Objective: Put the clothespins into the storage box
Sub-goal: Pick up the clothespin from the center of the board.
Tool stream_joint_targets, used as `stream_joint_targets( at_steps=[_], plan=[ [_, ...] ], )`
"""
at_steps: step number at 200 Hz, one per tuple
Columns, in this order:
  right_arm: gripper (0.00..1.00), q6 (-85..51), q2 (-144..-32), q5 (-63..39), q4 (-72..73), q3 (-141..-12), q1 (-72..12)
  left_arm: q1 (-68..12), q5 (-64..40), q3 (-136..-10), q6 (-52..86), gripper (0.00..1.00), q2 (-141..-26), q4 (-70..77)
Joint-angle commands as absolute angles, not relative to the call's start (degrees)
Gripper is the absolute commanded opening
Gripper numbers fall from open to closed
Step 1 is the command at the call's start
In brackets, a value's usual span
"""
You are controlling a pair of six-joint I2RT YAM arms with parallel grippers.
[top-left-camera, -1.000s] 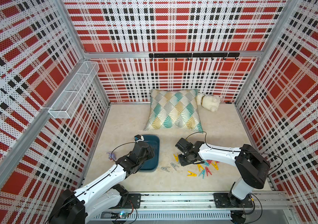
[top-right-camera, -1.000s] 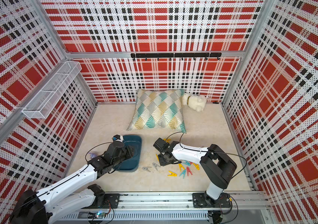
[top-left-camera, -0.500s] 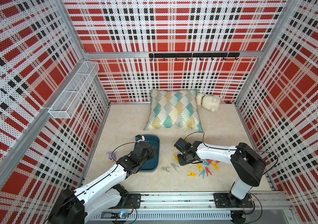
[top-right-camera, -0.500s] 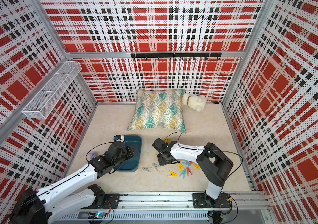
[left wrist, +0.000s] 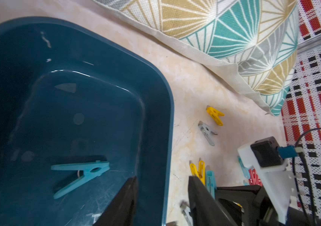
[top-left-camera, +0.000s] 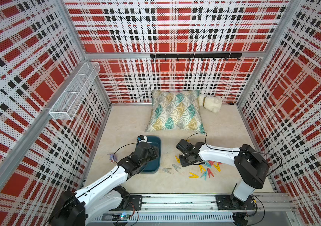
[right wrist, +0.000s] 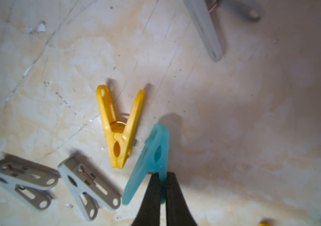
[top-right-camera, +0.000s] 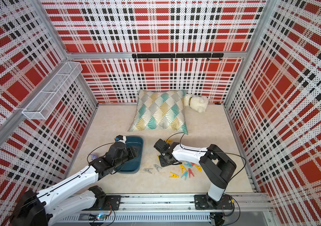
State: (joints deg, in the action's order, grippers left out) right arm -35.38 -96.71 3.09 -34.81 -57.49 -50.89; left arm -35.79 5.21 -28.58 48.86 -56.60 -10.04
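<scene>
The right gripper [right wrist: 162, 176] is pressed together on a teal pin [right wrist: 151, 154]. It catches only a narrow strip near one end, so the pin may swivel or slip free when lifted. A yellow pin [right wrist: 119, 133] lies just beside it and two grey pins [right wrist: 89, 185] are near, and a swinging pin could knock them. I cannot tell whether the teal pin is clear of the surface [top-left-camera: 136, 121].

The box [top-left-camera: 158, 143] sits in the front half of the surface, toward the left edge, with a lone pin [left wrist: 81, 174] inside. The left gripper [left wrist: 162, 179] hangs over it, jaws half spread and holding nothing, one finger over the inside and one past the rim that faces the loose pins [top-left-camera: 204, 170]. The right arm would likely come in from that side, so the arms could meet there. A sideways or downward slip of the left gripper could catch the rim and shove the box. The loose pins lie toward the front edge, right of the middle, close under the right arm, which could scatter them.
</scene>
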Motion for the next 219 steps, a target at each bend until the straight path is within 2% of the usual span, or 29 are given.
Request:
stream_joint_targets(
  at_steps=[1, 63, 172, 219],
  plan=[
    [0.10, -34.5, -92.3, 4.4, -36.9, -59.6, -51.4, -36.1, -0.1, -30.3, 50.5, 0.50, -56.6, -4.1],
    [0.09, -29.6, -88.5, -2.7, -36.8, -65.1, -52.0, -36.1, -10.3, -29.6, 56.4, 0.51, -62.8, 9.1],
    [0.09, -28.8, -91.7, -2.7, -38.0, -72.0, -55.9, -37.0, -14.0, -29.1, 60.2, 0.52, -67.0, 14.9],
    [0.09, -29.2, -92.0, -1.9, -37.6, -72.7, -56.2, -37.5, -14.7, -28.3, 60.4, 0.42, -67.2, 14.9]
  ],
)
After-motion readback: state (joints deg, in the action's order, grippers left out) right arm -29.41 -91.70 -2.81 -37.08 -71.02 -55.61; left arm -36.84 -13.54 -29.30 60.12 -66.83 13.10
